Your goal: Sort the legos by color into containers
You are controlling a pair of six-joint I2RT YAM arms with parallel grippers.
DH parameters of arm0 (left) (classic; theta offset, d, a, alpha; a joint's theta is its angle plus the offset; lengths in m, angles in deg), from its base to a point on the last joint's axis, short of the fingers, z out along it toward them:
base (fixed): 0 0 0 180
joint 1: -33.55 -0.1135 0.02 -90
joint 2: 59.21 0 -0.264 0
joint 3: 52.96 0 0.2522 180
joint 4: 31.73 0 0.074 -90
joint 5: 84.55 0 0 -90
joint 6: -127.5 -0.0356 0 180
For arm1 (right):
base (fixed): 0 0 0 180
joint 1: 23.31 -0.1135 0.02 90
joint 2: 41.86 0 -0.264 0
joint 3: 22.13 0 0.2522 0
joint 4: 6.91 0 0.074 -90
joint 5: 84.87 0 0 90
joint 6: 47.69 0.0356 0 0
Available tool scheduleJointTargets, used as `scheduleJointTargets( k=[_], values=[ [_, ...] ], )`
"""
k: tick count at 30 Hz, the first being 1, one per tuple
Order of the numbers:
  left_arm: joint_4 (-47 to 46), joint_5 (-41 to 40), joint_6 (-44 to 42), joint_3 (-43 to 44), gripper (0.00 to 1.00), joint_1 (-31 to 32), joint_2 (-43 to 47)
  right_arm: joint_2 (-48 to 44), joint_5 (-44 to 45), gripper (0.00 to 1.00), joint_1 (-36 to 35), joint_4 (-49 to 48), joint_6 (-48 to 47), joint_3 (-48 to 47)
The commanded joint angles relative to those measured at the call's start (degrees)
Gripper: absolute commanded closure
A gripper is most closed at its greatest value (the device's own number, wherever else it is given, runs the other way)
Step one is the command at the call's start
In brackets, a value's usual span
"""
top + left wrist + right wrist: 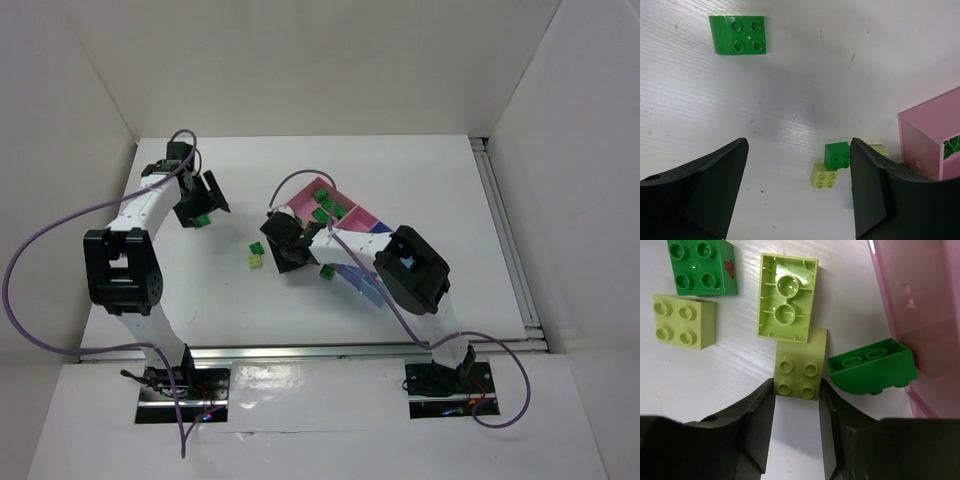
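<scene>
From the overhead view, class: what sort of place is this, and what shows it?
Probably a robot lab test cell: a left arm and right arm bolted to a white table, plain white walls boxing it in, and bricks beside sorting bins.

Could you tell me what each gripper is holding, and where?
Right fingers pinch a pale yellow-green brick by its near end's sides; left gripper holds nothing.

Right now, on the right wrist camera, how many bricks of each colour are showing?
Dark green bricks: 2, one with a red mark, one tipped over beside the pink bin.
Pale yellow-green bricks: 3, one studs-up, one upside down, one between the fingers of the right gripper.
Total: 5
</scene>
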Motion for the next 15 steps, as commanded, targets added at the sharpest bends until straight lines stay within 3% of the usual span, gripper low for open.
scheduleJointTargets(
  k=[1,7,15],
  values=[
    [-0.13,0.62,0.21,-0.05,0.14,-0.59,1.89,-3.66,3.37,0.59,-1.74,-4.09,-1.07,2.56],
    [-1.18,8.52,0.21,1.87,0.14,-0.59,1.89,-16.76,1.79,0.68,-2.27,-10.52,-2.14,11.28],
    [1.10,7.66,-3.92,4.60,0.14,5.55,-1.97,-29.25,14.97,0.68,1.67,-1.31,2.85,17.44]
  ],
)
